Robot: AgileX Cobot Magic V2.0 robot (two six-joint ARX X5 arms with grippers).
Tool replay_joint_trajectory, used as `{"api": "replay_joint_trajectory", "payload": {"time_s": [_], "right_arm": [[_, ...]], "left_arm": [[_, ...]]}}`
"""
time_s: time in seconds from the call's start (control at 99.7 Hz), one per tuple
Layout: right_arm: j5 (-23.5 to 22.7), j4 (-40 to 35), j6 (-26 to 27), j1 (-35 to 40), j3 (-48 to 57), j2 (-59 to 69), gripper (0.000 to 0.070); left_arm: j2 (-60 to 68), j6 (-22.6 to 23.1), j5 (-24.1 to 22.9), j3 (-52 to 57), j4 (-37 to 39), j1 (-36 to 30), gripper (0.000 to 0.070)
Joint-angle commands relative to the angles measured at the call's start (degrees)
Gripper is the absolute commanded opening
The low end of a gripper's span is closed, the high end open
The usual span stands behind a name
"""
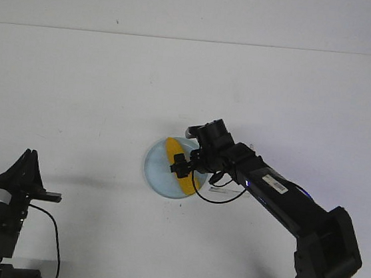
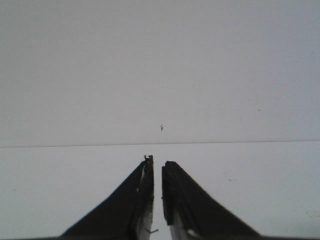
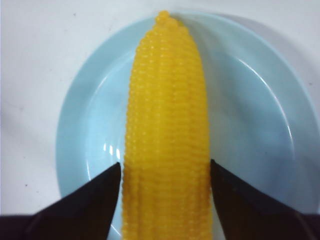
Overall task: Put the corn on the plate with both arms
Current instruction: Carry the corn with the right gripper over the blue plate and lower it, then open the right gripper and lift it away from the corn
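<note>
The yellow corn lies lengthwise over the pale blue plate, its tapered tip at the plate's rim. My right gripper has one black finger on each side of the cob's thick end, opening around it. In the front view the corn crosses the plate at the table's middle, with the right gripper over it. My left gripper is parked at the front left, far from the plate. Its fingers are nearly together with nothing between them, over bare table.
The white table runs to a back edge against a pale wall. The right arm reaches in from the front right, with a black cable looping beside the plate. The left arm's base sits at the front left corner.
</note>
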Motion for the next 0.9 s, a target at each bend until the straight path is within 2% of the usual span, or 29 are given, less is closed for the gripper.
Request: {"api": "replay_joint_trajectory", "payload": {"time_s": [0.0, 0.221, 0.321, 0.391, 0.552, 0.632, 0.752, 0.832, 0.892], "right_arm": [[0.02, 0.44, 0.46, 0.35, 0.94, 0.87, 0.0432], [0.24, 1.92, 0.24, 0.04, 1.07, -3.17, 0.0432], [3.34, 3.10, -1.31, -0.11, 1.03, -5.70, 0.0422], [8.68, 3.17, -3.30, -0.70, 1.01, -7.65, 0.0381], [26.64, 3.17, -8.17, -2.78, -0.07, -12.68, 0.0225], [31.95, 5.14, -10.01, -4.98, -2.21, -15.56, 0.0150], [32.37, 11.21, -13.99, -9.42, -8.46, -20.33, 0.0012], [32.22, 14.91, -16.94, -12.31, -12.94, -23.52, 0.0011], [30.21, 17.53, -19.28, -14.67, -16.48, -26.16, 0.0011]], "left_arm": [[-0.04, 0.50, 0.02, 0.57, 0.68, 0.04, 0.0055], [-0.04, 0.50, 0.02, 0.57, 0.68, 0.07, 0.0055], [-0.04, 0.50, 0.02, 0.57, 0.68, 0.04, 0.0055], [-0.04, 0.50, 0.02, 0.57, 0.68, 0.04, 0.0055], [-0.04, 0.50, 0.02, 0.57, 0.68, 0.04, 0.0055], [-0.04, 0.50, 0.04, 0.57, 0.68, 0.04, 0.0055], [-0.04, 0.50, 0.04, 0.57, 0.68, 0.04, 0.0055], [-0.04, 0.50, 0.02, 0.57, 0.68, 0.04, 0.0055], [-0.04, 0.50, 0.02, 0.57, 0.68, 0.04, 0.0055]]}}
